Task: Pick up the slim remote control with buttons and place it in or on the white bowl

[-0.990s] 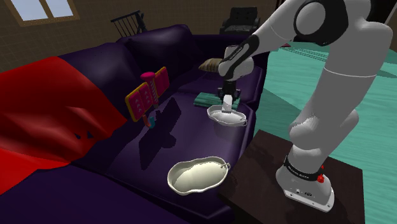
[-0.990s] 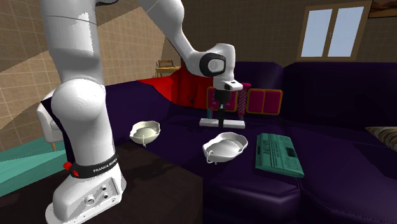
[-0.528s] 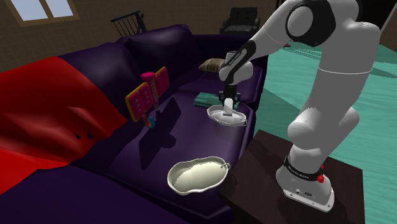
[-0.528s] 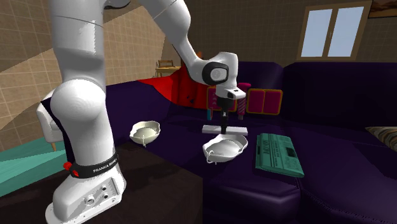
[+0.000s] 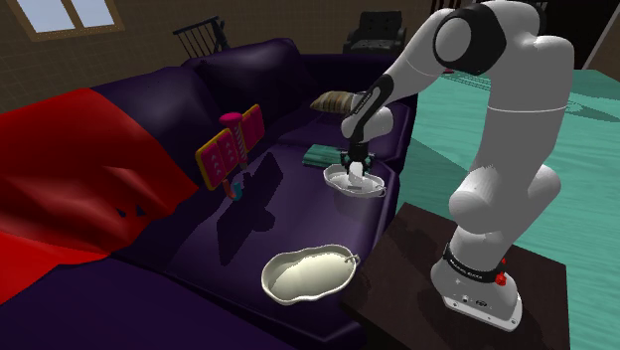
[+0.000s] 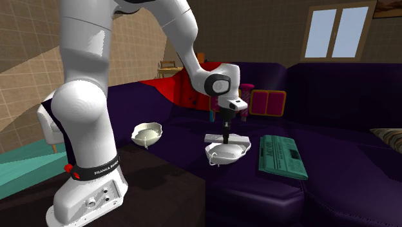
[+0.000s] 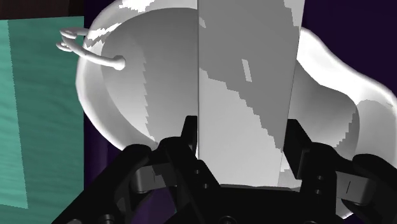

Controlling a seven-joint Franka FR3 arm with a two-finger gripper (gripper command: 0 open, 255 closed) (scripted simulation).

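My black fingers (image 7: 296, 146) clamp the slim, flat, plain pale-grey remote control (image 7: 245, 76) across its width; in the second exterior view its long axis runs level, 9 to 3 o'clock, with the glossy white wavy-rimmed bowl (image 6: 222, 155) at 6 o'clock directly beneath, on the dark purple sofa (image 6: 335, 161); I judge release comes next.

Remote (image 7: 245, 95): plain matt white-grey, smooth; material unreadable. Bowl (image 7: 124, 83): smooth white, slight sheen. Jaws: matt black. Arm (image 5: 519, 109): glossy white shell. Sofa (image 5: 298, 214): smooth dark purple, faint sheen. Blanket (image 5: 70, 169): red, draped like cloth.
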